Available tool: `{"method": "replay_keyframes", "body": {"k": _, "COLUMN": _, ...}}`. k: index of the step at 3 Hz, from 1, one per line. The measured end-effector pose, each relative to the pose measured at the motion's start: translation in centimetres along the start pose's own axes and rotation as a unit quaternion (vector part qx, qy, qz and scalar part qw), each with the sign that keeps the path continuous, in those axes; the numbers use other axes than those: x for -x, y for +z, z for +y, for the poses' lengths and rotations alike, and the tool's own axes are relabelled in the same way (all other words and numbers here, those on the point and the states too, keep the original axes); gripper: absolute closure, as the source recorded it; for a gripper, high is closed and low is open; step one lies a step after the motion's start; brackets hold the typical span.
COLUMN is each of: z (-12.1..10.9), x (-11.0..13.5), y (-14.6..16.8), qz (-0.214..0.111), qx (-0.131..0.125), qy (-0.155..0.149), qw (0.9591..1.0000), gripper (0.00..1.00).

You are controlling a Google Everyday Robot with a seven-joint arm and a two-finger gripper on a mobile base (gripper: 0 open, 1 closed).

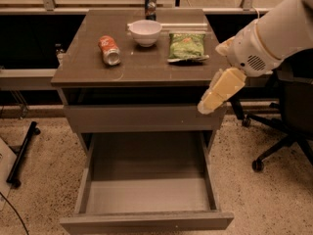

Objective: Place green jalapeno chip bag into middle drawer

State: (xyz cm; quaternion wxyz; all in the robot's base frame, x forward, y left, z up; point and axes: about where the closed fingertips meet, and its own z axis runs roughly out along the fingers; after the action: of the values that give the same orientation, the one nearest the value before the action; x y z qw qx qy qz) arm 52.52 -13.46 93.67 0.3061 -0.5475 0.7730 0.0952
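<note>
- Crinkly green jalapeno chip bag [187, 46]: flat on brown cabinet top [83, 68], right side, just beside white bowl [145, 32].
- Cream gripper [209, 102]: off right front corner, above top, apart from bag; open or closed, cannot tell.
- Step: reach. Move over edge, descend on bag centre, avoid bowl.
- Wide grey-brown middle drawer [146, 199]: open, bare.
- Orange-red soda can [109, 50]: well left of bag.
- Black office chair [286, 131]: near arm.

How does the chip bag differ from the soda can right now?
The chip bag is green and flat; the soda can is orange-red and round, lying on its side. The bag lies right of the white bowl, the can left. Both rest on the tabletop, outside the open drawer. The pincer hangs by the table's front right corner, nearer the bag.
</note>
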Motion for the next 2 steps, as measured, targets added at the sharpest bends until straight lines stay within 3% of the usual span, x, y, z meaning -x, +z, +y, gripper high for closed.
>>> {"method": "replay_keyframes", "body": {"k": 2, "z": -2.8, "x": 2.5, "y": 5.8, "qz": -0.036, "qx": -0.005, "qy": 0.013, "qw": 0.9992, "gripper": 0.0}}
